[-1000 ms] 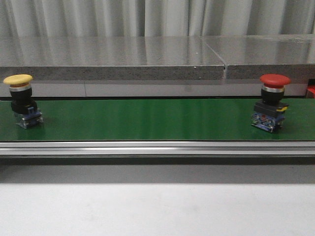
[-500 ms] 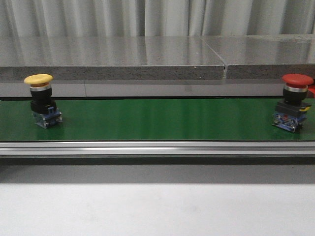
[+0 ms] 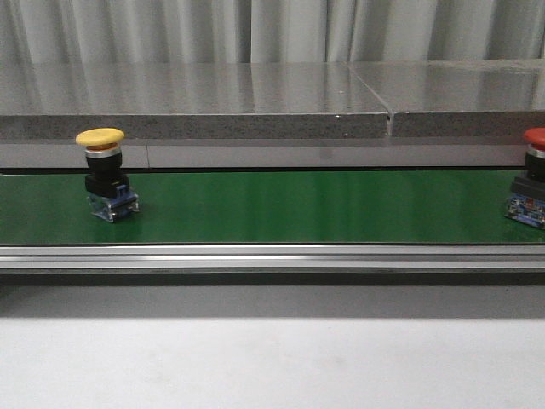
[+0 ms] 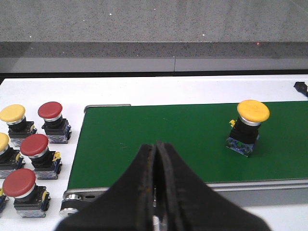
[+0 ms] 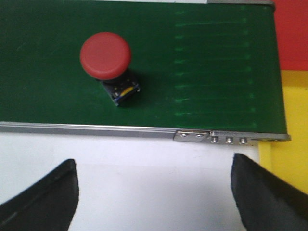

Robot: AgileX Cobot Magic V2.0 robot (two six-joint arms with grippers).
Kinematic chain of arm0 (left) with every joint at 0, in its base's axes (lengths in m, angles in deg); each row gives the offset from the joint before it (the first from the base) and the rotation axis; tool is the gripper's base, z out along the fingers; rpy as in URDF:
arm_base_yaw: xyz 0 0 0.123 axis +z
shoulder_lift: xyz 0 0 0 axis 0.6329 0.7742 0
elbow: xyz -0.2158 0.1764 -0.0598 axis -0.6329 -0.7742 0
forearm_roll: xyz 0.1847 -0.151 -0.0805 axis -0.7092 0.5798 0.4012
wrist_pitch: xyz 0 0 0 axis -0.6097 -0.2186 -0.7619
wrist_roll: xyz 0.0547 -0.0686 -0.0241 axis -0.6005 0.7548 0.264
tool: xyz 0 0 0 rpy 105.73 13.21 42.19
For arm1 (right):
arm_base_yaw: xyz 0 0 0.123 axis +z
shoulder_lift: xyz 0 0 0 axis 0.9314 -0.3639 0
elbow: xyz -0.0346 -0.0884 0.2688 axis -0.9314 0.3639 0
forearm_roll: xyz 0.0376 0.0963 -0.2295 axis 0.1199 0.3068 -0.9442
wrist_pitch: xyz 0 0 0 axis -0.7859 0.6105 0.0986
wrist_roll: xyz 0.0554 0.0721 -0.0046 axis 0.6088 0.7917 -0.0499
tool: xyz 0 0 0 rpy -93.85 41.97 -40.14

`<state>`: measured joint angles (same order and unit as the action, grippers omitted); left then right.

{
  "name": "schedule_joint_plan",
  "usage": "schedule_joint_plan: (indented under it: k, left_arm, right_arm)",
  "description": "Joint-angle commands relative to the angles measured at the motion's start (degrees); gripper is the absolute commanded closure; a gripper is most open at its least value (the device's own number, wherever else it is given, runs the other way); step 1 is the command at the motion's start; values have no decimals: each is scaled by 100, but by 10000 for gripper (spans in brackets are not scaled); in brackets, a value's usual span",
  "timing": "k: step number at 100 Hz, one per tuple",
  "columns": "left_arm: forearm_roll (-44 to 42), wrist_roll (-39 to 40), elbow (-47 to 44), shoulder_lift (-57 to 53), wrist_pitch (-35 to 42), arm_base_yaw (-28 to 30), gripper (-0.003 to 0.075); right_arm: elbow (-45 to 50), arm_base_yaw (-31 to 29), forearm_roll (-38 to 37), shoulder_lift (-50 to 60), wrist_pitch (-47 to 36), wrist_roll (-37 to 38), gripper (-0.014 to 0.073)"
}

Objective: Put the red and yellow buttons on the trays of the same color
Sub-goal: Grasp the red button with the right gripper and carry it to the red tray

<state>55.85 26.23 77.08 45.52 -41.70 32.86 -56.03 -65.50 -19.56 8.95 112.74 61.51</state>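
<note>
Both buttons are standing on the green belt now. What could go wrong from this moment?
1. The red button is already at the right edge of the front view on the green belt, while the right gripper is open and off the belt; it may not be picked in time.
2. The left gripper is shut, so it must open before taking the yellow button.
</note>
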Motion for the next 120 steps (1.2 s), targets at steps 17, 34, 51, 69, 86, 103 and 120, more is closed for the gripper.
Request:
schedule_joint_plan:
  k: [17, 34, 51, 69, 86, 103, 120]
  left_arm:
    - [43, 17, 152, 19, 455, -47, 739]
    - [43, 17, 152, 19, 455, -47, 739]
    - [43, 17, 152, 19, 455, -47, 739]
    - [43, 17, 152, 19, 455, -47, 739]
    - [43, 17, 152, 19, 455, -47, 739]
    - [43, 17, 152, 19, 455, -47, 739]
    - [43, 17, 152, 19, 455, -47, 739]
  right_arm:
    - [-730, -7, 177, -1132, -424, -346, -41]
    - [-1111, -7, 177, -1792, -555, -346, -41]
    - [-1435, -29, -20, -2394, -600, -346, -36]
    - [-1620, -237, -94, -2822, -486, -346, 200]
    - [-1799, -368, -102, -2885, -399, -346, 386]
    - [-2378, -534, -209, -2908, -111, -346, 385]
    - [-3238, -1091, -290, -3169, 262, -530, 385]
